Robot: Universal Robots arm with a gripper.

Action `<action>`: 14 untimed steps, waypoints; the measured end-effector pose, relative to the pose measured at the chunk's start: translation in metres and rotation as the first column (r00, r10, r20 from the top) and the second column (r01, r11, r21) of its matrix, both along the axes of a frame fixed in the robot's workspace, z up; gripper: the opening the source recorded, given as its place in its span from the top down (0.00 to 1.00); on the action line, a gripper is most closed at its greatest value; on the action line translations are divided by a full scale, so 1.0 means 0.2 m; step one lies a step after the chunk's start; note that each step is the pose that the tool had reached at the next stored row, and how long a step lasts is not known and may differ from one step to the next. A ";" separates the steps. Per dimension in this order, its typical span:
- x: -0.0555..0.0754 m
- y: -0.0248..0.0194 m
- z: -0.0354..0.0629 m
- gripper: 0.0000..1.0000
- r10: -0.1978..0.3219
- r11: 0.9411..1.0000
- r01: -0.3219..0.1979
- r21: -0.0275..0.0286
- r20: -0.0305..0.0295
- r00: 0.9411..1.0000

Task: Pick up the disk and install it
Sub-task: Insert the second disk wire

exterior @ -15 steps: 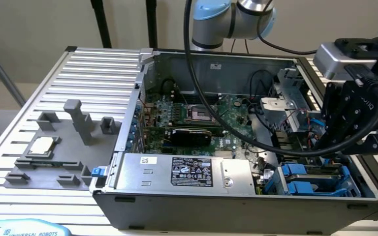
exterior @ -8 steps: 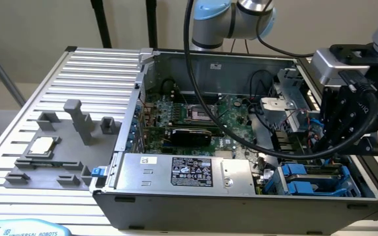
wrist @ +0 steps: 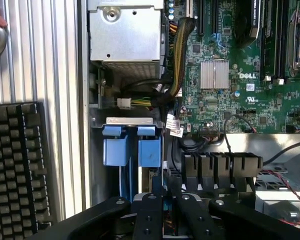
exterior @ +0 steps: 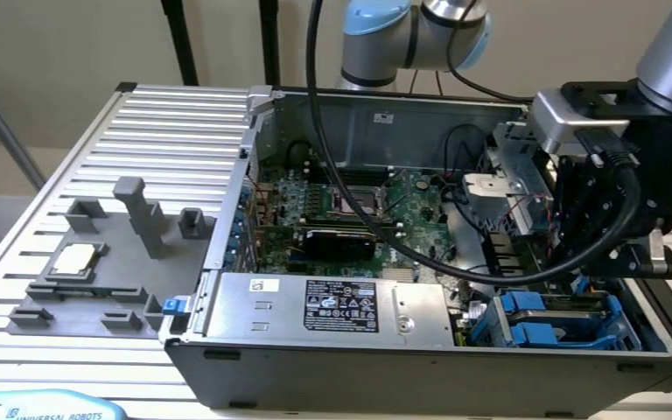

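My gripper is down inside the open PC case, at the drive bay in the corner nearest the exterior view's right. In the wrist view the jaws stand pressed nearly together, a strip of blue showing in the narrow gap between them; I judge that blue to be the carrier edge of the disk, so the jaws read as pinching it, though the contact itself is partly hidden by the linkage. Disk location: in the bay, standing on edge, with two blue carrier tabs visible side by side just ahead of the jaws; I cannot tell which tab belongs to which carrier. In the exterior view the blue carriers sit next to the silver PSU, beside the motherboard. Progress, as judgement: pick-up looks done and the disk is at or in its slot; whether it is fully seated I cannot confirm. Grey fixture tray outside the case holds a small square chip, no disk. Keyboard lies beside the case
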State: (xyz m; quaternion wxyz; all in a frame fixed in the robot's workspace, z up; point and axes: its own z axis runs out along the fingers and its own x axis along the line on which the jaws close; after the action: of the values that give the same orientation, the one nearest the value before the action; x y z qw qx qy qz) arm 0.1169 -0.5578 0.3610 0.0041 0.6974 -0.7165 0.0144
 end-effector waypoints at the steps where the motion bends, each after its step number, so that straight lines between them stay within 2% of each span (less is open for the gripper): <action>1: -0.01 0.000 -0.006 0.84 0.000 1.000 0.000 0.000 0.006 1.000; 7: -0.01 -0.003 -0.035 0.84 0.001 1.000 -0.001 0.000 0.043 0.999; 9: -0.01 -0.005 -0.046 0.84 0.000 1.000 0.000 0.000 0.052 0.999; 11: -0.01 -0.006 -0.049 0.84 0.001 1.000 -0.001 0.000 0.056 0.998; 14: -0.01 -0.008 -0.052 0.84 0.000 1.000 0.000 0.000 0.056 0.998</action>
State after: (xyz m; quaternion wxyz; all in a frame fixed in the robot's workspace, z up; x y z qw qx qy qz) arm 0.1143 -0.5593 0.3507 -0.0161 0.6969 -0.7162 0.0339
